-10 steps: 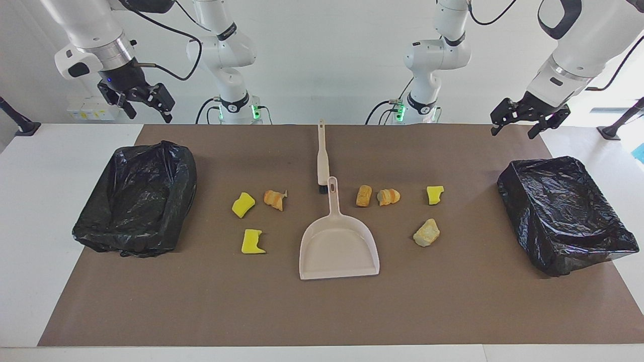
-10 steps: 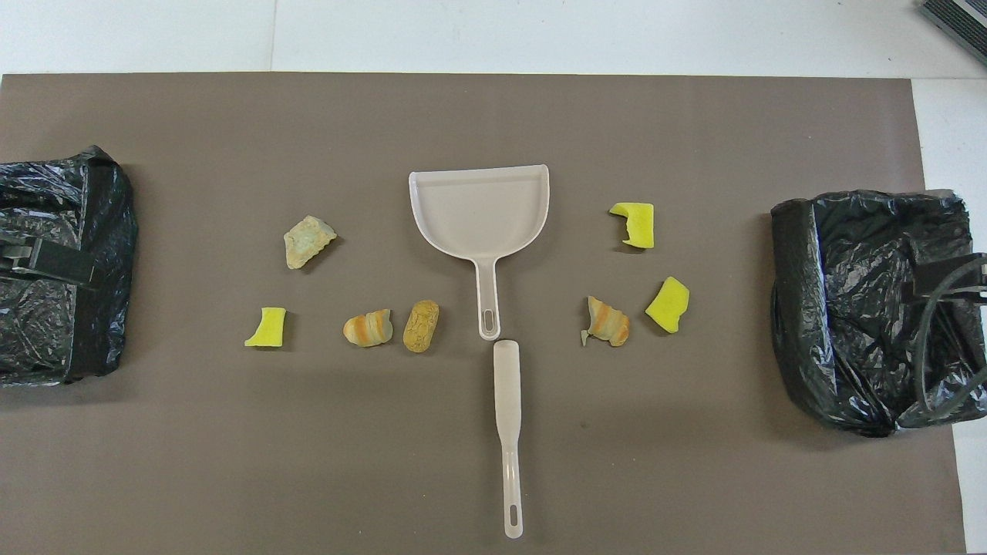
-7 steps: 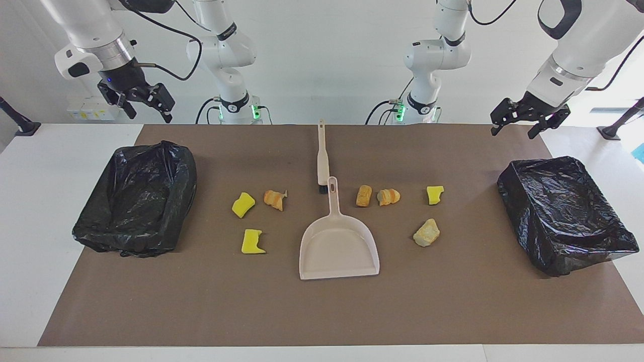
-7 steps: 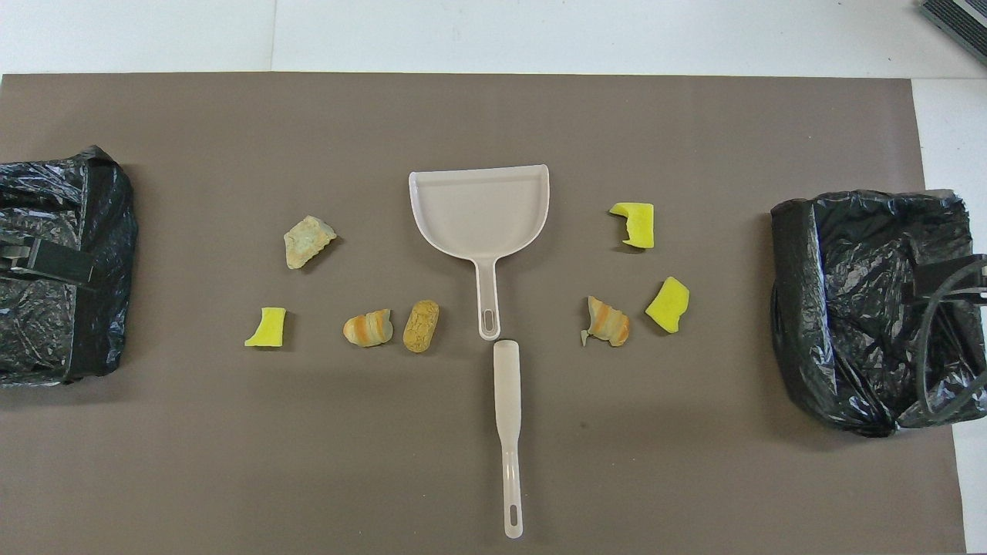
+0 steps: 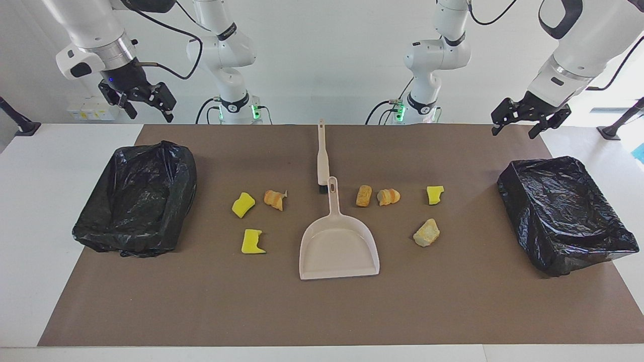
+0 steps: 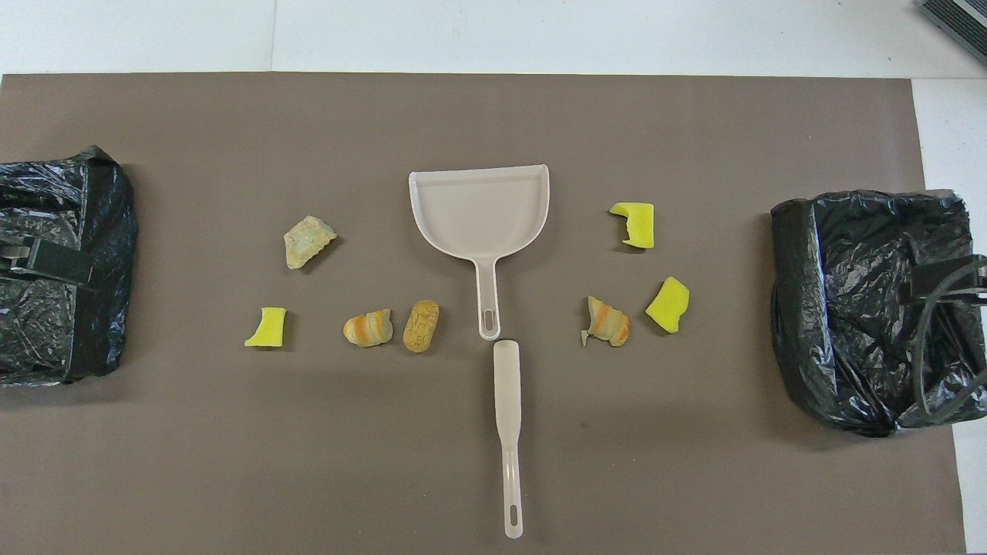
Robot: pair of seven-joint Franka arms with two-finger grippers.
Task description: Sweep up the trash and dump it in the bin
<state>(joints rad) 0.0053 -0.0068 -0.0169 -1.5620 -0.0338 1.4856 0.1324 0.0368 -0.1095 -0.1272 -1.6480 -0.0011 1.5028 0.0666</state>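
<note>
Seven trash pieces (image 5: pixel 243 204), spongy yellow chunks and crusty orange-tan lumps, lie mid-worktop flanking a smooth beige plastic dustpan (image 5: pixel 339 249). Crinkled black-bagged bins (image 5: pixel 135 198) sit near both end edges. Left gripper (image 5: pixel 523 120) and right gripper (image 5: pixel 146 103) hover, jaws released.

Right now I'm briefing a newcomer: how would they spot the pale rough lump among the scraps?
Start at the beige dustpan mid-mat. Toward the left arm's end of the table sit four scraps. The pale rough lump lies alone beside the pan's scoop, farther from the robots than the other three, and is cream-coloured, not yellow or orange.
</note>
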